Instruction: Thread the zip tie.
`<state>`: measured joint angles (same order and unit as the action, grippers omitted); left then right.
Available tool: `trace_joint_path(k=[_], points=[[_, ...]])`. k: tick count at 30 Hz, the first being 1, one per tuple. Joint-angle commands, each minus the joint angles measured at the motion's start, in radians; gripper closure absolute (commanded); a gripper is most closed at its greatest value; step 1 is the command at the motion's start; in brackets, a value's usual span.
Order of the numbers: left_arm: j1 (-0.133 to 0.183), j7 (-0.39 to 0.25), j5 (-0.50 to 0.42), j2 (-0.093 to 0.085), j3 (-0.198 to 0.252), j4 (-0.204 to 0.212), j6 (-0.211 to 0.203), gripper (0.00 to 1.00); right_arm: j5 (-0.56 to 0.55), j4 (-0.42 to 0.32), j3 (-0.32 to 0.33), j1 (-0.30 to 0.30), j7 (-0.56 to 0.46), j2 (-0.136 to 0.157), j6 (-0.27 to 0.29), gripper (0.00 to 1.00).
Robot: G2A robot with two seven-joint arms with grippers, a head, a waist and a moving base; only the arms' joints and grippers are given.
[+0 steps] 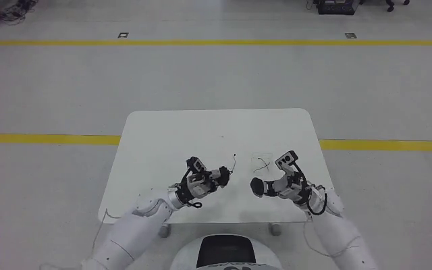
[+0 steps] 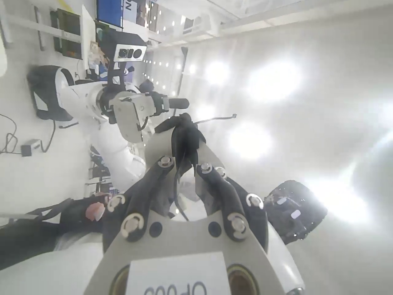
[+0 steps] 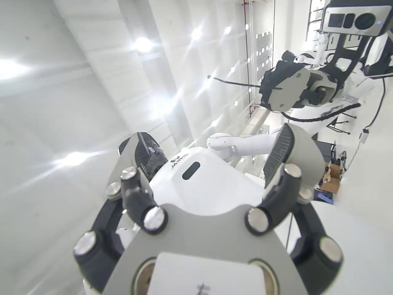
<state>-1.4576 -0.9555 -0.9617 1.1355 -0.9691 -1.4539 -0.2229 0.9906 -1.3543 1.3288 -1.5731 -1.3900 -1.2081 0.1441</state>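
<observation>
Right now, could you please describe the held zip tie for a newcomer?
Over the white table, find the left gripper. A thin black zip tie juts from its shut fingers, unlike the curled tie lying loose on the table nearby.

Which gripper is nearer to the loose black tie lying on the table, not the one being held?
Right. The right gripper, open, sits just on the robot's side of the loose tie. The left gripper, shut on its own zip tie, is farther off sideways.
</observation>
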Motion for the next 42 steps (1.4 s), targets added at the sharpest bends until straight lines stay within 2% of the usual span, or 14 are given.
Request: trace_joint_path(k=[1, 4, 6, 10, 12, 17, 20, 27, 30, 37, 41, 42], points=[[0.000, 0.000, -0.001, 0.000, 0.000, 0.000, 0.001, 1.00, 0.000, 0.000, 0.000, 0.000, 0.000, 0.000, 0.000, 0.00], [-0.006, 0.018, -0.023, 0.004, 0.012, -0.014, 0.015, 1.00, -0.004, -0.006, -0.002, 0.001, 0.026, -0.001, 0.002, 0.00], [-0.013, -0.007, -0.103, 0.010, 0.023, -0.024, 0.033, 1.00, -0.003, -0.008, -0.010, 0.001, 0.036, -0.003, 0.012, 0.00], [-0.012, -0.053, -0.238, 0.023, 0.044, -0.013, 0.057, 1.00, 0.054, 0.013, -0.035, 0.009, 0.005, -0.012, 0.049, 0.00], [-0.004, -0.061, -0.266, 0.029, 0.055, 0.000, 0.066, 1.00, 0.071, 0.025, -0.050, 0.017, 0.000, -0.017, 0.064, 0.00], [0.019, -0.075, -0.321, 0.047, 0.090, 0.034, 0.070, 1.00, 0.116, 0.031, -0.093, 0.030, 0.000, -0.026, 0.093, 0.00], [0.033, -0.074, -0.332, 0.057, 0.106, 0.053, 0.053, 1.00, 0.141, 0.038, -0.114, 0.035, 0.000, -0.029, 0.107, 0.00], [0.033, -0.074, -0.332, 0.057, 0.106, 0.053, 0.053, 1.00, 0.141, 0.038, -0.114, 0.035, 0.000, -0.029, 0.107, 0.00], [0.023, -0.052, -0.352, 0.061, 0.110, 0.042, 0.050, 1.00, 0.129, 0.010, -0.119, 0.028, 0.036, -0.031, 0.106, 0.00], [0.016, -0.076, -0.446, 0.081, 0.126, 0.067, 0.027, 1.00, 0.156, 0.013, -0.141, 0.031, 0.040, -0.041, 0.118, 0.00], [0.022, -0.098, -0.488, 0.092, 0.135, 0.085, 0.046, 1.00, 0.147, 0.033, -0.160, 0.044, 0.043, -0.046, 0.122, 0.00], [0.023, -0.104, -0.498, 0.094, 0.136, 0.089, 0.053, 1.00, 0.145, 0.037, -0.163, 0.047, 0.044, -0.048, 0.126, 0.04]])
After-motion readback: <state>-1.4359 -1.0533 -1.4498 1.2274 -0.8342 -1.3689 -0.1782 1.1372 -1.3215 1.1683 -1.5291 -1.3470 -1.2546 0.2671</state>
